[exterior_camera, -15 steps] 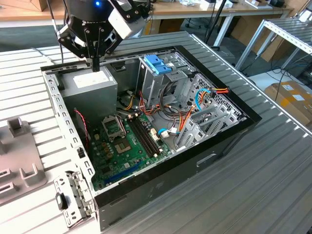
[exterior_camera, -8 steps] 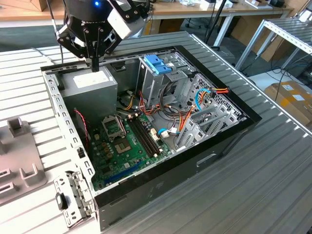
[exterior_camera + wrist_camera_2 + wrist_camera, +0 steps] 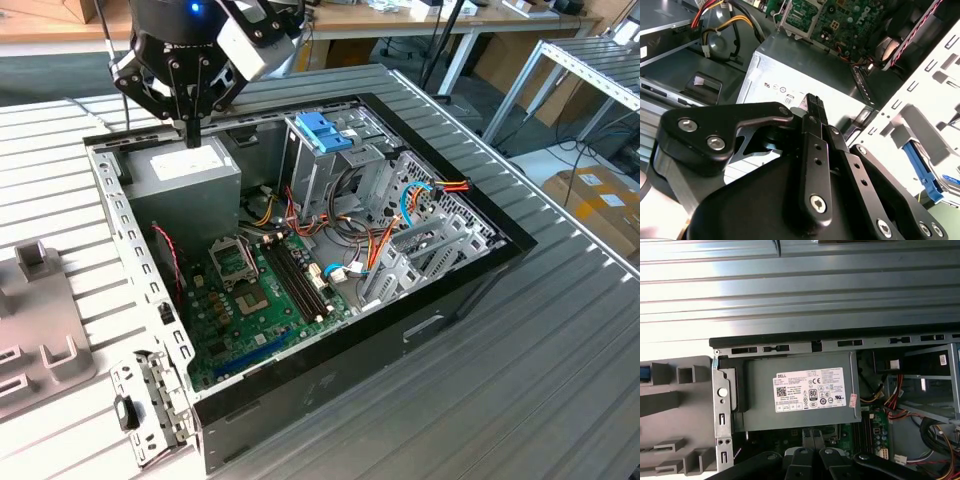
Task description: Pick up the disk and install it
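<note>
Gripper (image 3: 193,135) hangs right above the power supply (image 3: 185,175) with its jaws pinched together on nothing, so any drop from here could jab that metal box.

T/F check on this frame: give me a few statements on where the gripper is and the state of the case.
1. The gripper hangs above the power supply. True.
2. The gripper carries a part. False: it is shut with nothing in it.
3. The case is closed by a side panel. False: it lies open, with the motherboard exposed.
4. A blue handle tops the drive cage. True.
5. The case stands on the floor. False: it lies on a ribbed metal table.
</note>
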`<action>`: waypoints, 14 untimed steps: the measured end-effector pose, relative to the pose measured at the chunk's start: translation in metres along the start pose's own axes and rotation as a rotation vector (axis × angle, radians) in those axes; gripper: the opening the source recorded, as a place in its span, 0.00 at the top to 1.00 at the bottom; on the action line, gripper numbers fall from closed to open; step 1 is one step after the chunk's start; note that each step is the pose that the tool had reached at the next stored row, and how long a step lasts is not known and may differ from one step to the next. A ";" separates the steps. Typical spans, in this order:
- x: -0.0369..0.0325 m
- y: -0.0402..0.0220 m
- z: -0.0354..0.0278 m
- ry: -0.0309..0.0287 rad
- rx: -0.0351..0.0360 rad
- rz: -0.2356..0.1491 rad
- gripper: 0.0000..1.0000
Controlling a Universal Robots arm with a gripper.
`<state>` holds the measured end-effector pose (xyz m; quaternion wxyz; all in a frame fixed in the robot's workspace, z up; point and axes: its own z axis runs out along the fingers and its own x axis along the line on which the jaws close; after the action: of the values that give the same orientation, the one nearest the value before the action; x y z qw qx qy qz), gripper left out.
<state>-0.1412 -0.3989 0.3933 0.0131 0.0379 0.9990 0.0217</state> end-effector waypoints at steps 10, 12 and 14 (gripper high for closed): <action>0.0035 -0.0003 -0.0001 0.0000 0.0000 0.000 0.89; 0.0041 -0.0003 -0.0001 0.0000 0.0000 0.000 0.89; 0.0045 -0.0003 -0.0001 0.0000 -0.0001 0.000 0.89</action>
<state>-0.1457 -0.3989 0.3933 0.0131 0.0379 0.9990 0.0217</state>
